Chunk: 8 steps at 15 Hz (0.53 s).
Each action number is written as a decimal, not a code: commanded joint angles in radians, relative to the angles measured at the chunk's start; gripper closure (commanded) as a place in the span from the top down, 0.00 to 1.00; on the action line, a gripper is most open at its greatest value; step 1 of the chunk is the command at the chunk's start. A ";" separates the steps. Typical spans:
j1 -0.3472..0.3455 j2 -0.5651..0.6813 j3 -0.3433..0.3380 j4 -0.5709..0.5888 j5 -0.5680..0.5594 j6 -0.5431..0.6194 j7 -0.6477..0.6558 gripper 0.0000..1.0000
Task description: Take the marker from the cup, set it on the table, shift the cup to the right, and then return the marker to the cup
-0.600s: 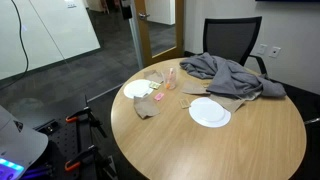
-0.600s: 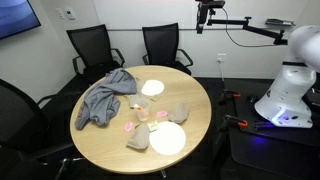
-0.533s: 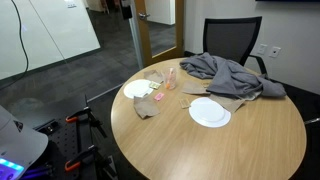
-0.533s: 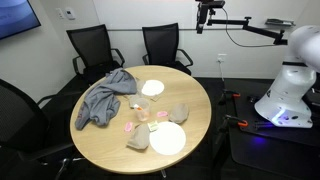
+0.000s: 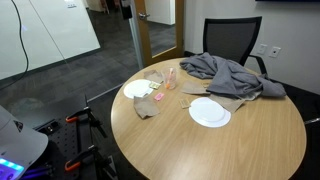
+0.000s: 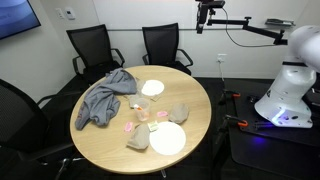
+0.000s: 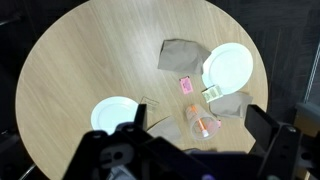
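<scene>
No change over the last half-second: hand [image 6: 206, 14] hung open and empty, high above the round tan wood surface [image 7: 80, 60]. Slim orange marker [image 7: 204, 127] stood inside the clear plastic tumbler [image 7: 198, 116], at 4 o'clock of centre in the wrist view. Task judged not begun

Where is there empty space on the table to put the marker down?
The big bare half of the table, from the two white plates out to the edge, is free. Around the cup it is crowded: plates, napkins, grey cloth.
</scene>
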 commanded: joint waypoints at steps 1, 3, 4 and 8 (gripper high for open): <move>-0.013 0.019 0.026 0.012 0.000 0.013 0.009 1.00; -0.006 0.038 0.050 0.022 -0.012 0.039 0.025 1.00; 0.000 0.047 0.064 0.026 -0.014 0.057 0.028 1.00; 0.019 0.084 0.128 0.030 -0.026 0.169 0.041 1.00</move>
